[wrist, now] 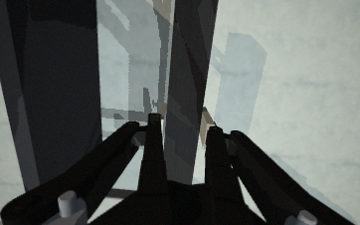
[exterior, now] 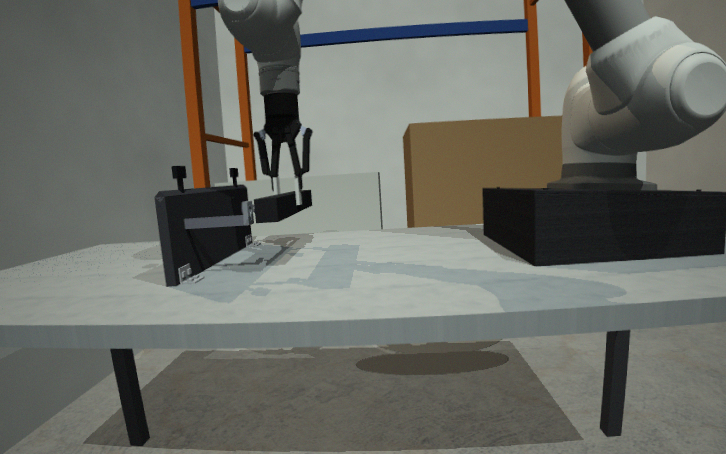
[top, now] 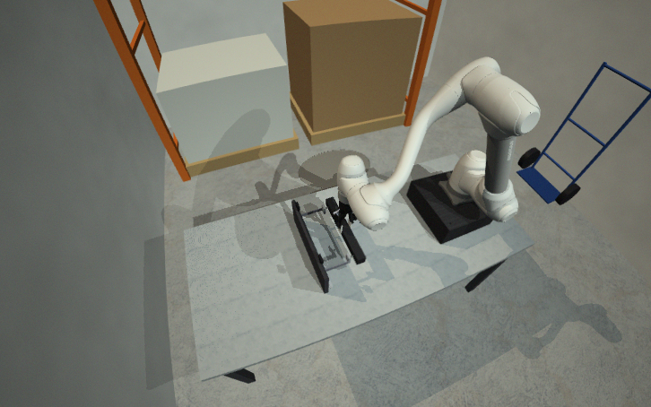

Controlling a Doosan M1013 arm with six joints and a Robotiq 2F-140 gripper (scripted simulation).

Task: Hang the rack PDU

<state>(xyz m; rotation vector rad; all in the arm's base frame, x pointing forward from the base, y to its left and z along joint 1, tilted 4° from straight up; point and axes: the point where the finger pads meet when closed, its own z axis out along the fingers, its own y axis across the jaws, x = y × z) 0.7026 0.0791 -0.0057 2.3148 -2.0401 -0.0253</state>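
The rack PDU (top: 353, 244) (exterior: 269, 209) (wrist: 187, 75) is a long black bar, held above the table and looking about level. My gripper (exterior: 287, 193) (wrist: 183, 113) is shut on it from above, one finger on each long side. An upright black panel (top: 308, 246) (exterior: 202, 239) (wrist: 63, 100) stands left of the PDU, with grey arms reaching from it towards the bar. A pale keyhole plate (exterior: 248, 212) sits at the near arm's end, right beside the PDU's near end. The other plate, the slots and the back buttons are hidden; whether the buttons are seated cannot be told.
Two black knobs (exterior: 178, 172) (exterior: 233, 173) rise above the panel, and small brackets (exterior: 185, 272) sit at its foot. The arm's black base block (top: 439, 212) (exterior: 602, 225) stands right on the table (top: 247, 323) (exterior: 411, 315). Boxes, shelving and a blue hand truck (top: 586, 132) are beyond.
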